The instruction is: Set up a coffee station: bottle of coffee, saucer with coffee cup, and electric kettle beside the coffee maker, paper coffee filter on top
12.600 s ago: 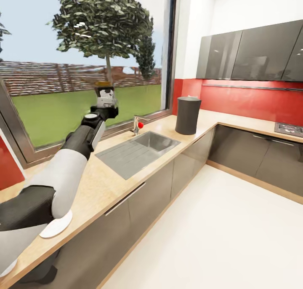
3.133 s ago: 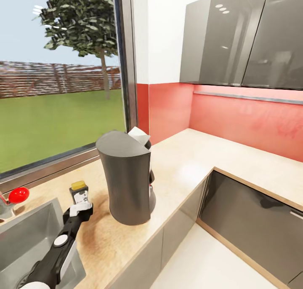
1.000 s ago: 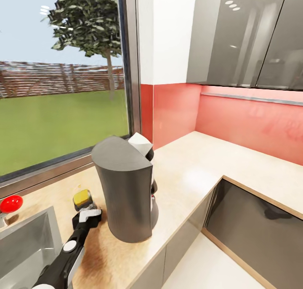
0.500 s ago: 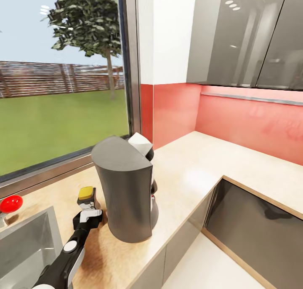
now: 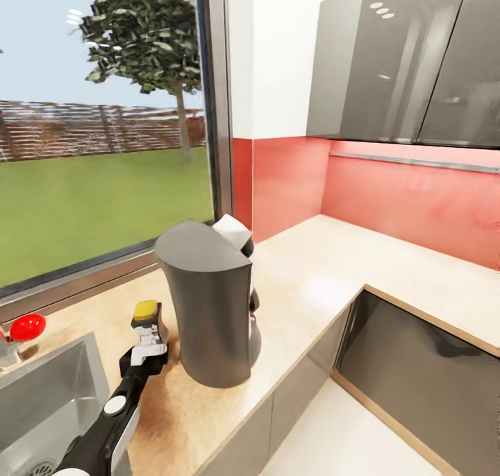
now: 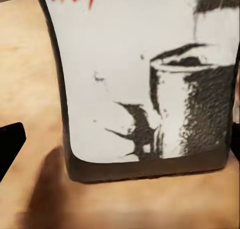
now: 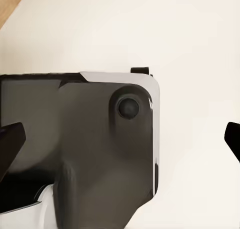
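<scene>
Now, at the left, the left pincer [image 5: 148, 345] clasps the bottle of coffee [image 5: 147, 321], which has come upright since a second ago and rests on the table [image 5: 316, 271] just left of the coffee maker [image 5: 208, 302], so releasing seems next; the right pincer's [image 7: 122, 139] fingers stand apart.

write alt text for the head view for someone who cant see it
The left pincer is at the bottle of coffee, which stands on the kitchen countertop beside the coffee maker. A sink sits at left below a window.
</scene>
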You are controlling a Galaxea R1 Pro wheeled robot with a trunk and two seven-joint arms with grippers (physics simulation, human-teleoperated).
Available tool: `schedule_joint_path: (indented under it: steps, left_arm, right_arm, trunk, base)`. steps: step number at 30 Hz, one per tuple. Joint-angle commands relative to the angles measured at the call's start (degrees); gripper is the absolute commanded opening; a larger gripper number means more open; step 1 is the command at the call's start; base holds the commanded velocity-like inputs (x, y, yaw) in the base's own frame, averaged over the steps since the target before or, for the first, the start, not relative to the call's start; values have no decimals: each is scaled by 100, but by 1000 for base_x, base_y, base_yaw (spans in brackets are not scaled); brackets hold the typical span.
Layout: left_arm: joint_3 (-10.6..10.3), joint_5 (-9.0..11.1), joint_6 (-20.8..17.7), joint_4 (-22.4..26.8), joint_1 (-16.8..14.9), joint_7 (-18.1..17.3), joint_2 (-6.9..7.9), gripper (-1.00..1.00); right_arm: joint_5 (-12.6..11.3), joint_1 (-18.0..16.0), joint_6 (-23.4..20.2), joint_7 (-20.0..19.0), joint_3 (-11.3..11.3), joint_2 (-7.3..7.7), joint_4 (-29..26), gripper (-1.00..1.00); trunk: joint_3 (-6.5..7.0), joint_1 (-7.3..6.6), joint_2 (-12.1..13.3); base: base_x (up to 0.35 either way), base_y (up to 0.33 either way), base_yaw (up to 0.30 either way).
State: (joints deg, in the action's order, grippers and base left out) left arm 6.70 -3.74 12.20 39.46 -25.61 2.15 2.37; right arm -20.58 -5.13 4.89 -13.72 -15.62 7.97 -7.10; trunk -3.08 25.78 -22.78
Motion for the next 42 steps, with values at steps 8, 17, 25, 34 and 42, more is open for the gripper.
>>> schedule_joint_path:
  steps: [8,17,25,34,42]
  left_arm:
    - [-2,-56,19,0,-5,23,0,100]
    - [-20,-60,19,17,-5,23,0,100]
    - [-54,-34,26,167,-6,15,0,100]
    - [-76,-26,8,1022,11,-94,8,100]
    - [-6,-21,-71,1509,110,-1301,107,100]
  right_arm:
    - [-60,-6,22,-17,-46,2,7,100]
    - [-60,-6,24,-17,-46,2,7,100]
    - [-63,-6,25,-3,-42,2,4,100]
    - [-76,-6,45,1,-29,2,-115,100]
    - [-77,-6,47,1,-29,-1,-275,100]
  trunk:
    - [-13,1,-14]
    - [-13,1,-14]
    - [-13,1,-14]
    - [-13,1,-14]
    - [-13,1,-14]
  base:
    - [-320,-58,0]
    - [-284,-159,0]
    - [-129,-77,13]
    - [-7,-4,228]
    - [0,0,276]
